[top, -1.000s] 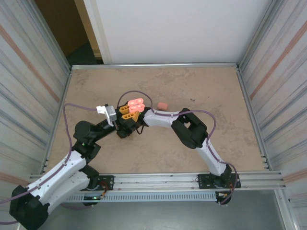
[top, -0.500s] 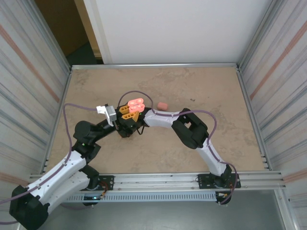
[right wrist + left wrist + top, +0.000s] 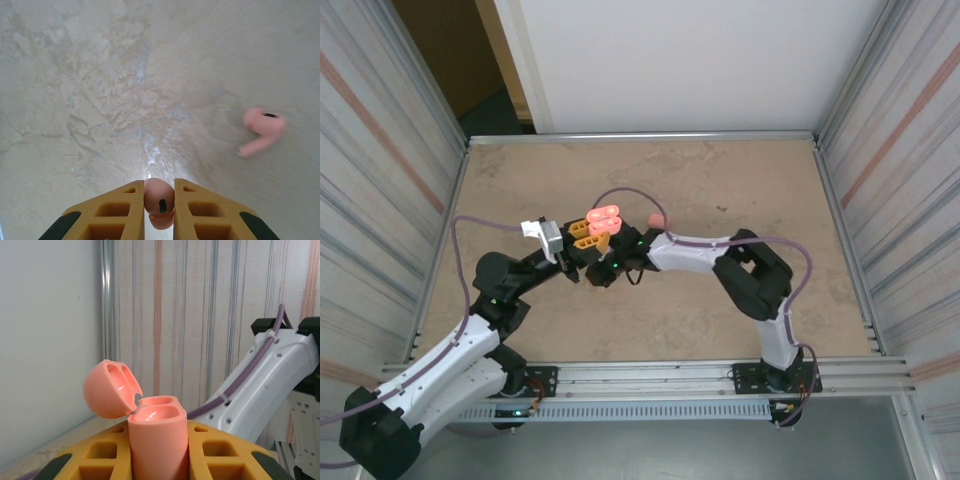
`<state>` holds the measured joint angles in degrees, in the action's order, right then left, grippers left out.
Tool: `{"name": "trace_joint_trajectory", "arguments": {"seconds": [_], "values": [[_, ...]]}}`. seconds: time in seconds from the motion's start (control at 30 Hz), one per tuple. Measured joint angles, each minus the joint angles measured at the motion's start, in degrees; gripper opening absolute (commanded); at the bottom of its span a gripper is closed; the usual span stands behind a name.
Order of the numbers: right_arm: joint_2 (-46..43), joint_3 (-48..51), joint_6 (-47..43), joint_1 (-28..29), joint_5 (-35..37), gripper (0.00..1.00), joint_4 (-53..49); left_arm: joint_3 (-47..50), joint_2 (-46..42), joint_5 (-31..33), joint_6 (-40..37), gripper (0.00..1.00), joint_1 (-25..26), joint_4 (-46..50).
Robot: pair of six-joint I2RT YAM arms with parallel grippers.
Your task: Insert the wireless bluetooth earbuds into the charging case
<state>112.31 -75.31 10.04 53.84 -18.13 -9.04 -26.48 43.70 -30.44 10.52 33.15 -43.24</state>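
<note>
Charging case (image 3: 157, 450), pink, lid (image 3: 107, 390) hinged open, both wells exposed: clamped between yellow fingers (image 3: 220, 450) of left gripper (image 3: 159, 435), mid-table (image 3: 740, 180).
Held earbud (image 3: 159, 201), pink: pinched tight in narrowed right gripper (image 3: 159, 186), close beside left gripper.
Loose earbud (image 3: 262, 131), pink, stemmed, slightly blurred: lying on bare table, right of case, apart from both grippers.

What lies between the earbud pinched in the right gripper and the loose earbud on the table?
Nothing: the right wrist view shows bare table between the held earbud in the right gripper and the loose earbud.
</note>
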Motion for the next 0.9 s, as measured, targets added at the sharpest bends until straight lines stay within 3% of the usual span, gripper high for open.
{"name": "trace_joint_trajectory", "arguments": {"seconds": [0.5, 0.9], "values": [[-33.07, 21.31, 0.0, -11.15, 5.55, 0.15, 7.19, 0.04, 5.18, -0.17, 0.22, 0.0, 0.74, -1.95], [-52.57, 28.0, 0.22, -18.67, 5.29, 0.15, 8.2, 0.74, 13.38, 0.02, 0.33, 0.0, 0.74, -4.57]]}}
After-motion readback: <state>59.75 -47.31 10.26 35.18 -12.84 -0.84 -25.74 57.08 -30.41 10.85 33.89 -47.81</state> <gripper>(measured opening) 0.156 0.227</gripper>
